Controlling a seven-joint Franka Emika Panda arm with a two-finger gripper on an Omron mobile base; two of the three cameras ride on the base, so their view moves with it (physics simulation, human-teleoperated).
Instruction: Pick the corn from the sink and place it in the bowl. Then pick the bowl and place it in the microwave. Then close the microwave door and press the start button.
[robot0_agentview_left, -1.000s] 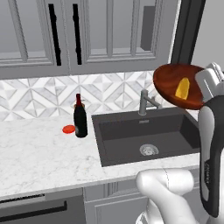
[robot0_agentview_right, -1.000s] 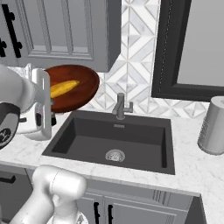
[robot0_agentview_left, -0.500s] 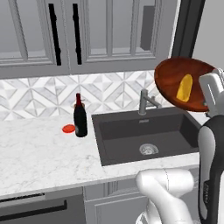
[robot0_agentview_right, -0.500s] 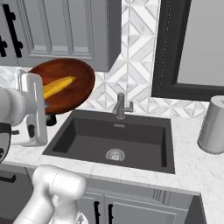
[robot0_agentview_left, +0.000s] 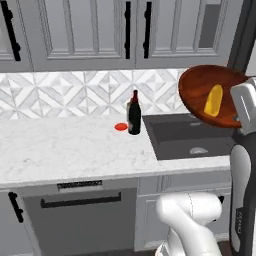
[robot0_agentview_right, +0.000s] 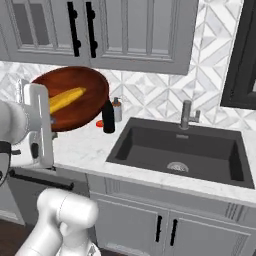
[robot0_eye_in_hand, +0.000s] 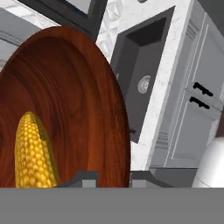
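Gripping the rim of the wooden bowl (robot0_agentview_left: 212, 95), the hand (robot0_eye_in_hand: 113, 177) holds it in the air, fingers closed on its edge, tilted above the desk's front edge, left of the sink (robot0_agentview_right: 180, 147). The corn (robot0_agentview_left: 214, 100) lies inside. Carrying to the microwave seems underway; next it needs levelling and lifting to the cavity.

bowl (robot0_agentview_left: 200, 92) tilted, held aloft left of sink (robot0_agentview_left: 172, 137) | corn (robot0_agentview_left: 214, 101) inside | bottle (robot0_agentview_left: 134, 114) beside sink
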